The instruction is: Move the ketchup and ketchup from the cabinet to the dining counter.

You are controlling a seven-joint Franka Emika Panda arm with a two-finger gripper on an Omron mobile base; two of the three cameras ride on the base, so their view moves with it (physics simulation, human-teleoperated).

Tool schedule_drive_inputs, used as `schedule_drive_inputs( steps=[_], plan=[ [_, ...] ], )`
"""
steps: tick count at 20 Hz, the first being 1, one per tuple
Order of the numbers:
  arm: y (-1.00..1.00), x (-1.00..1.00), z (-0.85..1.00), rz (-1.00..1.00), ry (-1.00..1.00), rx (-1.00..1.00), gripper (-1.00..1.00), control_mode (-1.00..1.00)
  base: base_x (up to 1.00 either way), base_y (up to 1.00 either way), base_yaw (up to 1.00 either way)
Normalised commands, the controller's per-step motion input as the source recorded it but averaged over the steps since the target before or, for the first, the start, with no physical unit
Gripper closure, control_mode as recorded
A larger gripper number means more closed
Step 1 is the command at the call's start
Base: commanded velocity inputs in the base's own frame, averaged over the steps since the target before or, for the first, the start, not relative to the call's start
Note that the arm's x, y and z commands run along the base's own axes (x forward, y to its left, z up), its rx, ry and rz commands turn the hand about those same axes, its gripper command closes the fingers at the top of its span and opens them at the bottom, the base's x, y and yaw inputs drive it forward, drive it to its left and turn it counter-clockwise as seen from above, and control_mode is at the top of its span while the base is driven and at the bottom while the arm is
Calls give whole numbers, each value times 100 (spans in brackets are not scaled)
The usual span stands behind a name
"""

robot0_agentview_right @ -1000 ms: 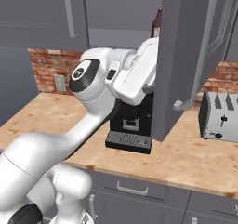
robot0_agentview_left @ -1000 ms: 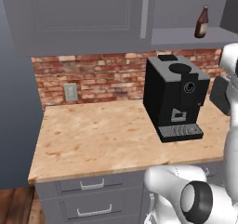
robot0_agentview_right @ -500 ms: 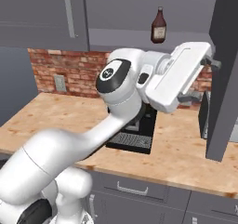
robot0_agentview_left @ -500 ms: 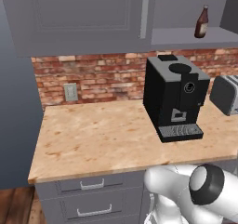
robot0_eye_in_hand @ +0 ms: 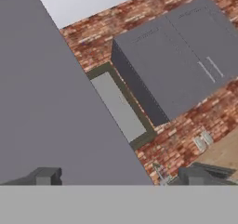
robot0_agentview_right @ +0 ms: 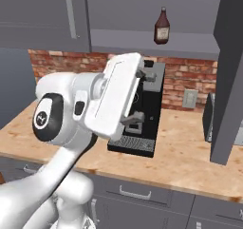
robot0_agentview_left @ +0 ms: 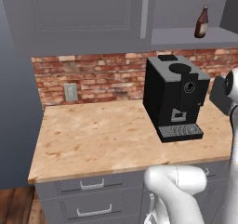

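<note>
Left base view: one ketchup bottle point(robot0_agentview_left: 201, 22) upright on the shelf of the open cabinet point(robot0_agentview_left: 186, 35), high at the right, well above the black coffee machine point(robot0_agentview_left: 174, 97). Second bottle nowhere to be made out. Below, a marbled beige countertop point(robot0_agentview_left: 93, 139) backed by a red brick wall point(robot0_agentview_left: 93, 76) with a pale wall socket point(robot0_agentview_left: 70, 92); grey drawers point(robot0_agentview_left: 90, 185) under the front edge, a strip of wood floor at lower left.

Right base view: end effector point(robot0_agentview_right: 142, 95) held sideways in front of the coffee machine, fingers spread wide, nothing between them, well below the bottle point(robot0_agentview_right: 162, 27) on the shelf. Open cabinet door point(robot0_agentview_right: 228, 76) hanging edge-on at the right, close to the likely path upward. Likely trouble from here: a wrist or elbow clipping that door or the shelf lip on the way up, or fingers nudging the narrow bottle and tipping it off the shelf onto the machine below. Tall, slim, smooth-looking bottle, so an off-centre squeeze apt to let it slip or topple.

Hand view: two dark fingertips point(robot0_eye_in_hand: 44, 176) set far apart at the bottom, empty gap between. Camera rolled, looking past a big grey panel, probably the open door, though hard to tell, toward brick wall, a window point(robot0_eye_in_hand: 118, 108) and a further closed grey wall cupboard point(robot0_eye_in_hand: 176, 56). Bottle not lined up ahead, so a reach from this pose apt to miss without re-aiming first.
</note>
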Motion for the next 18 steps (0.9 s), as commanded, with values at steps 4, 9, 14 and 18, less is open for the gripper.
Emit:
schedule_drive_inputs(
  steps=[4,9,14,18],
  plan=[
    [100,-32,-8,45,6,-17,-100,-100,0,0,0],
    [100,-7,0,46,14,-15,-100,-100,0,0,0],
    [100,0,0,41,14,-13,-100,-100,0,0,0],
    [100,0,0,34,10,-11,-100,-100,0,0,0]
  ],
)
